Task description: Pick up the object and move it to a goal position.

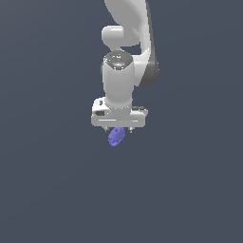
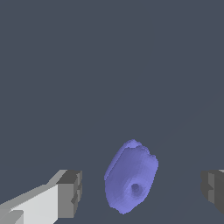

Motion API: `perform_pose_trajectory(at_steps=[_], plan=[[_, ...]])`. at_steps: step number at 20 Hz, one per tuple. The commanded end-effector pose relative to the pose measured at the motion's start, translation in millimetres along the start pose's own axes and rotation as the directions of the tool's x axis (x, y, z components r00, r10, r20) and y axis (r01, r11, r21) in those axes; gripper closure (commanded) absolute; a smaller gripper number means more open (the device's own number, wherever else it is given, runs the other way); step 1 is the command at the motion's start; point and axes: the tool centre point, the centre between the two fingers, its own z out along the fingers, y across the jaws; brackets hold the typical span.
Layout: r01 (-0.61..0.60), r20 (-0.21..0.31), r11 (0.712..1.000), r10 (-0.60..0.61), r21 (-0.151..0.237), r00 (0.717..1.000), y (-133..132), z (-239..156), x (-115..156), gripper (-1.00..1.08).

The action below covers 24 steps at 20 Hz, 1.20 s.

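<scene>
The object [image 1: 116,136] is a small periwinkle-blue lumpy oval that shows just under the white hand of my gripper [image 1: 117,129] in the exterior view. In the wrist view the object [image 2: 131,177] lies tilted on the dark grey floor, with a small hole in its side. It sits between the two grey fingertips [image 2: 70,192], and a clear gap shows on either side of it. The gripper [image 2: 142,190] is open and touches nothing. No goal marker shows in either view.
The white arm [image 1: 126,42] rises straight above the hand. Around it there is only the plain dark grey floor [image 1: 47,190].
</scene>
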Motion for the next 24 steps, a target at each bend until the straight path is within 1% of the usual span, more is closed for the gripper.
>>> perform_pose_trajectory(at_steps=[1,12,18,24], plan=[[0.0,0.0,1.0,0.0,0.0,1.0,0.0,0.0,0.0,-0.92],[0.017,-0.019,1.0,-0.017,-0.024,1.0,6.8,-12.1,7.4,-0.92],[0.005,-0.017,1.0,-0.005,-0.021,1.0,6.5,-10.1,6.0,-0.92],[-0.057,-0.01,0.998,0.057,-0.015,0.998,6.7,-2.8,-0.1,-0.92]])
